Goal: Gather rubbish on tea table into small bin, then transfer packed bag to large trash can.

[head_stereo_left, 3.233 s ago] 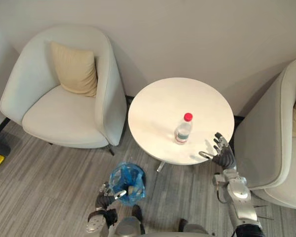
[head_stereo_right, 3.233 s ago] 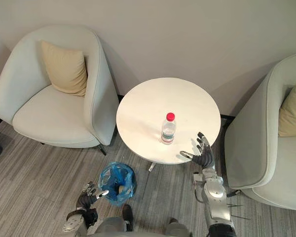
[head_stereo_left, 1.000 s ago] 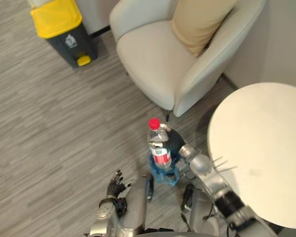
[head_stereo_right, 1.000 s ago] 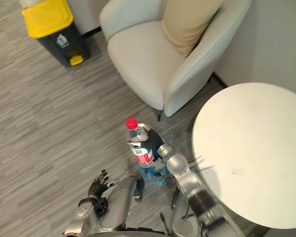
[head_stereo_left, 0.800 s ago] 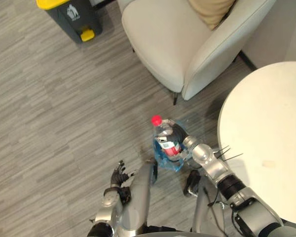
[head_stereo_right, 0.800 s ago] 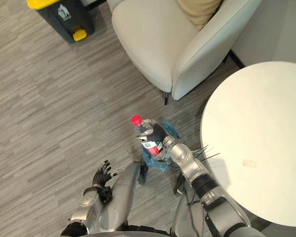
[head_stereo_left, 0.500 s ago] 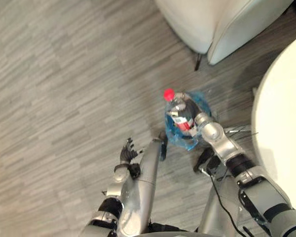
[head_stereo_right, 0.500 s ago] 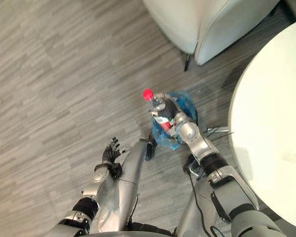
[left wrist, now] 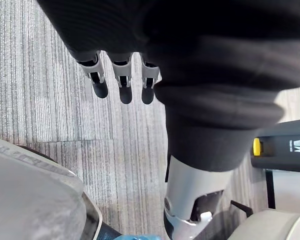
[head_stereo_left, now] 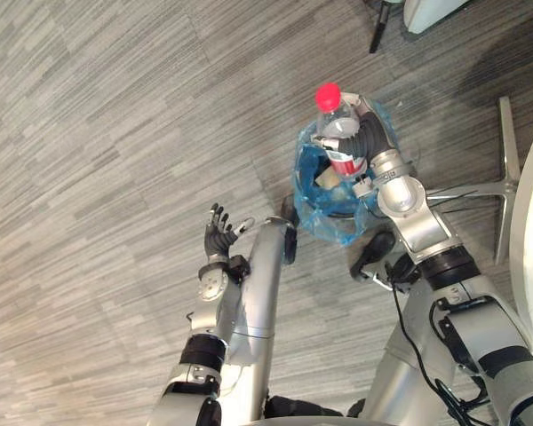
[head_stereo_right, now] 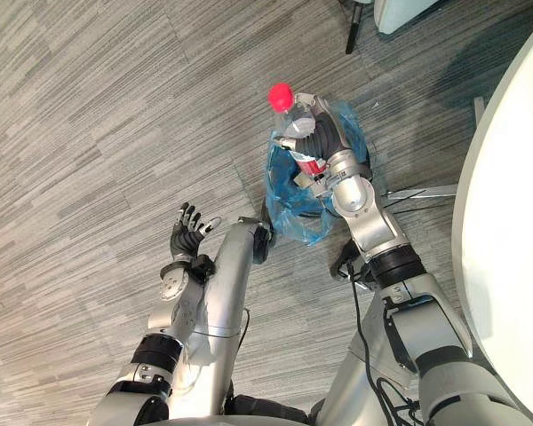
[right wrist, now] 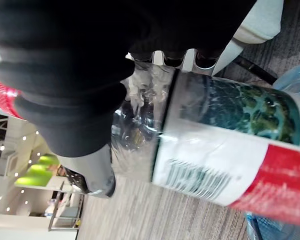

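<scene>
Left hand (head_stereo_left: 220,232) just hangs over the floor at the robot's side, fingers spread, holding nothing. All the action's with the right hand (head_stereo_left: 368,135). Its fingers are wrapped round the red-capped water bottle (head_stereo_left: 336,133), which is right over the blue-bagged small bin (head_stereo_left: 318,213), base down toward the mouth, cap tilted up and away. I'd lower the base inside the rim before letting go, since a drop from here could clip the floppy bag or tip the bin over. The tea table (head_stereo_right: 515,231) edge is just beyond, and what shows of it is bare.
</scene>
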`<state>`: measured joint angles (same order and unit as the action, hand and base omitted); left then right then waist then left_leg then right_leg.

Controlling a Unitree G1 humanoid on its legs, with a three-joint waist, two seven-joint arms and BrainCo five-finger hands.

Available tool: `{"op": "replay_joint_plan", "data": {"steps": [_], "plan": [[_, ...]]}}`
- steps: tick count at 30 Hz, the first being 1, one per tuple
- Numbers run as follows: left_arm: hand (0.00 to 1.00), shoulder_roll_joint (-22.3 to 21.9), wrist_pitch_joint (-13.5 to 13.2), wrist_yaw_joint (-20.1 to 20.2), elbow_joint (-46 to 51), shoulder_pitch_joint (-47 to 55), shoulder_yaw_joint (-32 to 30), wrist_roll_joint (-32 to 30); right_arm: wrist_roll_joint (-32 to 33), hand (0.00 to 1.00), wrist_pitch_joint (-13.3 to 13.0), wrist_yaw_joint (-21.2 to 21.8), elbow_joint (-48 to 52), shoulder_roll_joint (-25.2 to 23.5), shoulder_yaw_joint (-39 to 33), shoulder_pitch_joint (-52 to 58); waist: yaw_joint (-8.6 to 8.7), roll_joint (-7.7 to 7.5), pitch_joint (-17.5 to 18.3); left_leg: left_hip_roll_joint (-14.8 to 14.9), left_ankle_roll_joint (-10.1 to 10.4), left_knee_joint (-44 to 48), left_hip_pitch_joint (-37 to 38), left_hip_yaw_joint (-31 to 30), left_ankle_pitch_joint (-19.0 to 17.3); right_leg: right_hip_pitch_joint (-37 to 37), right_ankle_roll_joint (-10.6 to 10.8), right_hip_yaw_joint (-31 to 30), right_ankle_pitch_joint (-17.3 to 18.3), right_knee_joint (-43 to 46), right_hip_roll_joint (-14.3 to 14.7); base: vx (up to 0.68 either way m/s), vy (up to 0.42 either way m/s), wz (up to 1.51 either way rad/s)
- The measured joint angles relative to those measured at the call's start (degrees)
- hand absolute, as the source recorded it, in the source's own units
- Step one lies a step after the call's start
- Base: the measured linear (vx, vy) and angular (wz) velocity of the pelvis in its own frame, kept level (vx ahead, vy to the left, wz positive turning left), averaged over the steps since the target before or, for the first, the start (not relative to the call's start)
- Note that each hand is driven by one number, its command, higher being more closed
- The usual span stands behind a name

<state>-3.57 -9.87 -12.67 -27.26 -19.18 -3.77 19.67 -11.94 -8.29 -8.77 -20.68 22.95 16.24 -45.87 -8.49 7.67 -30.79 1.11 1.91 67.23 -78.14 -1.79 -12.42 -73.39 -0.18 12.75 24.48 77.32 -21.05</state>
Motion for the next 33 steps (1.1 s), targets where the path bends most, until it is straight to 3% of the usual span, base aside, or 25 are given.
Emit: {"op": "replay_joint_plan", "data": {"steps": [5,14,16,21,25,27,28,29,32,33], "plan": [[0.00,0.5,0.2,0.1,0.7,0.1,-0.6,-0.1,-3.1,0.00,-0.1,0.1,5.9,0.0,0.6,2.0,0.86,-0.53,-0.2,0.1,0.2,1.0,-0.1,-0.1,0.1,0.0,-0.2,-0.1,0.1,0.9,0.0,-0.02,0.004,-0.01],[0.00,2.8,0.6,0.2,-0.1,0.1,-1.4,-0.4,-16.9,0.00,-0.6,4.1,8.1,1.1,8.4,5.8,1.81,-3.25,-0.6,0.8,0.5,-0.1,1.8,-0.4,0.3,2.1,-0.2,0.6,0.0,-0.4,0.8,-0.02,0.008,-0.03],[0.00,3.6,0.7,0.2,-0.5,0.1,-1.5,-0.4,-19.5,0.00,-1.5,4.8,6.2,0.8,10.3,5.9,2.11,-4.28,-0.5,0.9,1.2,-2.0,2.7,-0.5,0.9,2.8,-0.6,1.1,-0.6,-2.0,0.9,-0.02,0.006,0.07],[0.00,3.8,0.5,0.1,-0.8,0.1,-0.8,-0.4,-24.9,0.00,-1.7,5.3,-1.9,1.0,11.9,5.0,1.84,-4.59,-0.5,0.9,1.4,-5.6,3.2,-0.8,2.6,3.6,-0.5,2.6,-1.3,-5.0,1.0,0.01,0.017,0.09],[0.00,3.7,0.4,0.1,-0.3,0.1,-0.2,-0.1,-28.5,0.00,0.2,5.5,-10.0,1.1,11.8,3.0,1.60,-4.59,-0.5,0.8,1.0,-6.9,2.6,-0.9,3.1,3.4,-1.1,3.2,-1.7,-6.3,1.0,0.03,0.041,0.04],[0.00,3.5,0.2,0.0,0.0,0.0,-0.2,0.0,-30.5,0.00,2.7,6.0,-13.5,1.0,11.7,1.6,1.49,-4.59,-0.5,0.8,1.0,-6.9,1.9,-0.9,3.1,2.7,-1.1,3.3,-1.7,-6.3,0.9,0.03,0.043,0.03],[0.00,3.5,0.0,-0.1,0.1,-0.1,-0.2,0.0,-31.1,1.00,3.6,6.3,-14.9,0.8,11.5,1.0,1.47,-4.58,-0.5,0.8,1.0,-6.9,1.7,-1.0,3.1,2.5,-1.1,3.4,-1.7,-6.2,0.9,0.02,0.042,0.04],[0.00,3.2,0.1,-0.3,0.3,-0.6,-0.2,0.0,-32.3,1.00,6.9,7.4,-17.7,0.5,10.8,0.1,1.38,-4.58,-0.5,0.7,1.0,-6.8,1.1,-1.1,3.1,2.0,-1.1,3.4,-1.7,-6.0,0.9,0.02,0.041,0.04],[0.00,2.5,0.2,-1.3,0.9,-1.3,-0.2,0.0,-33.7,1.00,11.4,9.2,-21.7,-0.2,8.2,-0.9,1.04,-4.55,-0.6,0.4,1.0,-6.2,0.2,-1.4,3.1,1.3,-1.0,3.4,-1.5,-5.2,0.6,0.00,0.045,0.06],[0.00,2.5,0.3,-1.3,0.9,-1.5,-0.2,0.0,-33.7,1.00,11.8,9.6,-22.0,-0.2,7.7,-0.9,1.03,-4.55,-0.6,0.3,1.0,-6.2,0.1,-1.4,3.1,1.1,-1.0,3.4,-1.5,-5.1,0.5,-0.01,0.034,0.06]]}}
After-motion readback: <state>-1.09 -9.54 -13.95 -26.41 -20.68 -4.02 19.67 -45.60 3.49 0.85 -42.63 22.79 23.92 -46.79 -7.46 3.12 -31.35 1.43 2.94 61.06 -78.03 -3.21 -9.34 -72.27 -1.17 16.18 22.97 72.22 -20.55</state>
